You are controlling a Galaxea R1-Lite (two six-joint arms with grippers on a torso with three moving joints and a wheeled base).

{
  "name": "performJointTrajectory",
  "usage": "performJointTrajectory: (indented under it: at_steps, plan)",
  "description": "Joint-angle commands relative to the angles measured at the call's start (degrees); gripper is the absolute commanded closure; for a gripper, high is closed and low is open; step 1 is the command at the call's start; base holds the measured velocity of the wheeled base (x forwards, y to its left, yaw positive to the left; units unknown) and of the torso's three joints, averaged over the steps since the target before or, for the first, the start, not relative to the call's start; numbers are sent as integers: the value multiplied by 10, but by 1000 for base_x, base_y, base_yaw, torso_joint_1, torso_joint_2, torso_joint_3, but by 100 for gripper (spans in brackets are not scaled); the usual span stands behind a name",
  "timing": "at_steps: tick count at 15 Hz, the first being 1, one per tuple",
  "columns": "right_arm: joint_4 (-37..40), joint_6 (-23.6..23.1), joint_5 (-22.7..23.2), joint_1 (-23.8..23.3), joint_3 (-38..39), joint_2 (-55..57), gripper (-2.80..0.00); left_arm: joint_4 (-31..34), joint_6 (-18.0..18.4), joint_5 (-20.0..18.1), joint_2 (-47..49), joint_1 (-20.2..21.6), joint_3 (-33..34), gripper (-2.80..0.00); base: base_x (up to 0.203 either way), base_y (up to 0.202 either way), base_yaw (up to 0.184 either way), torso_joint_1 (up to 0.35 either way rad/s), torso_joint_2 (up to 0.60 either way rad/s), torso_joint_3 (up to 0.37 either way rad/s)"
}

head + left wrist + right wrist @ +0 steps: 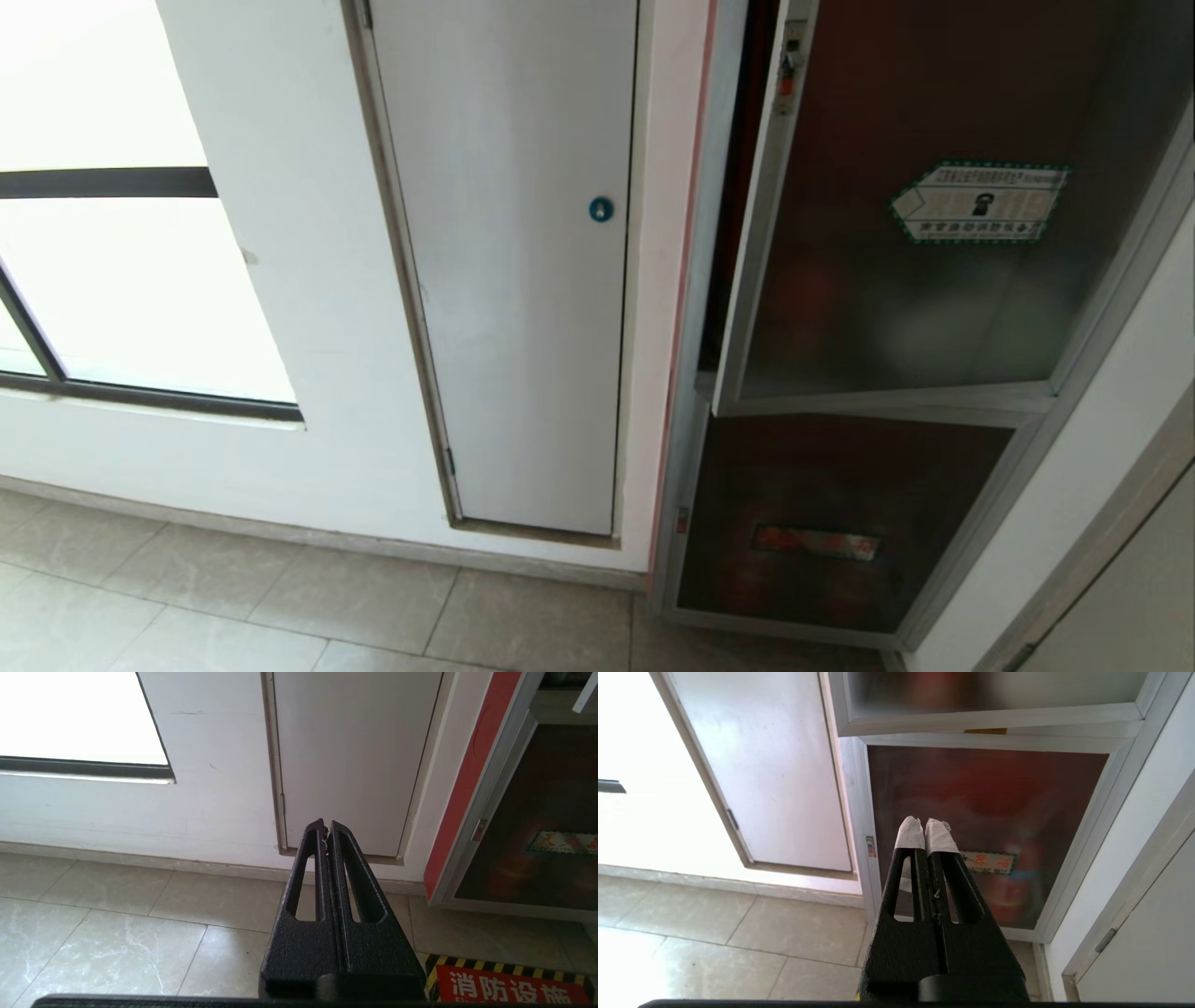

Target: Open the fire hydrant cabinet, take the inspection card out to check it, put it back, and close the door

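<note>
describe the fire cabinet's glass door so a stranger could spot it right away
Find the tall silver-framed fire hydrant cabinet, right of the pale grey panel. Its upper leaf, the door, is dark tinted glass, slightly ajar. It carries a green-bordered white sticker.

Dark tinted door (934, 233), green-bordered sticker (978, 203)

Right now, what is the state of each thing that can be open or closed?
door: ajar, latch edge swung out from the frame
plain grey panel: closed
lower dark panel: closed
left end effector: shut, empty
right end effector: shut, empty
</note>
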Motion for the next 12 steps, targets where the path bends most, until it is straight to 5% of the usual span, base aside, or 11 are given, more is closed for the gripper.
performJointTrajectory:
  at_steps: [1, 12]
  plan:
    - [0, 1, 0, 0, 1, 1, 0, 0, 0, 0, 1, 0, 0, 0, 0, 0, 0, 0, 0, 0]
    - [0, 1, 0, -1, 1, 1, 0, 0, 0, 0, 1, 0, 0, 0, 0, 0, 0, 0, 0, 0]
